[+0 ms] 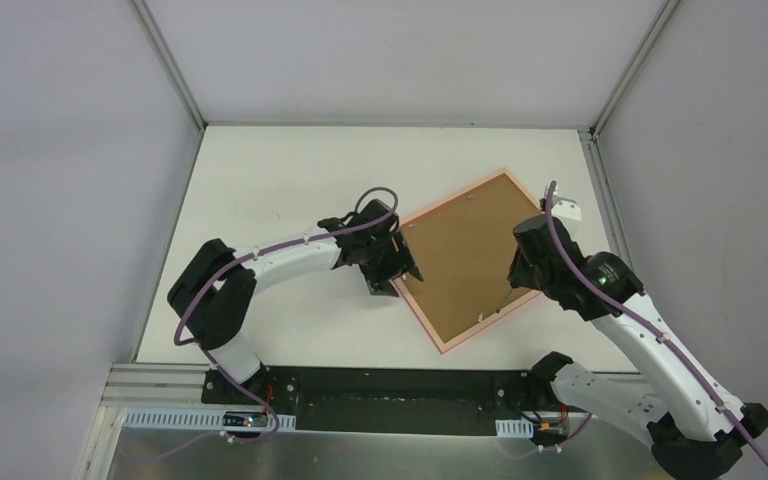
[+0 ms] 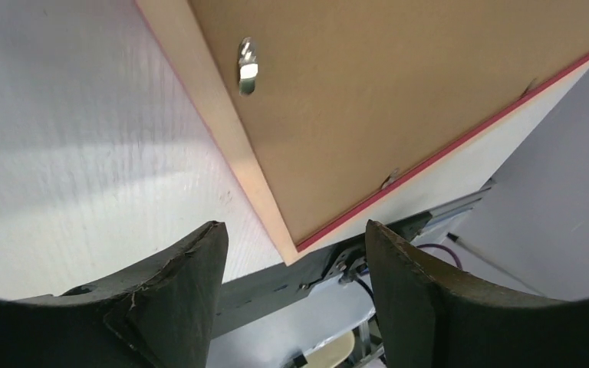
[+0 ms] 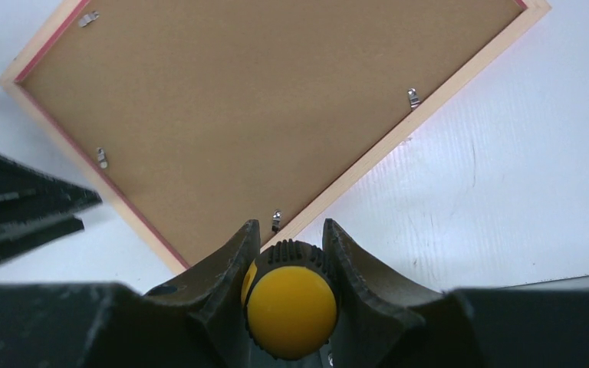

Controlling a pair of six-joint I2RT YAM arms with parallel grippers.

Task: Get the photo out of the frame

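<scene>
We're scanning the brown backing board point(image 3: 276, 100), the frame point(image 3: 468, 67) around it, the yellow end of the screwdriver point(image 3: 291, 307) and the white tabletop point(image 1: 260, 200), and we can read no text, label, brand, number or sign on any of them.

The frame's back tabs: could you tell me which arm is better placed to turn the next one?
Right. The right pincer grips the screwdriver close by a metal tab on the frame edge. The left pincer is open and empty beside the frame's corner.
</scene>
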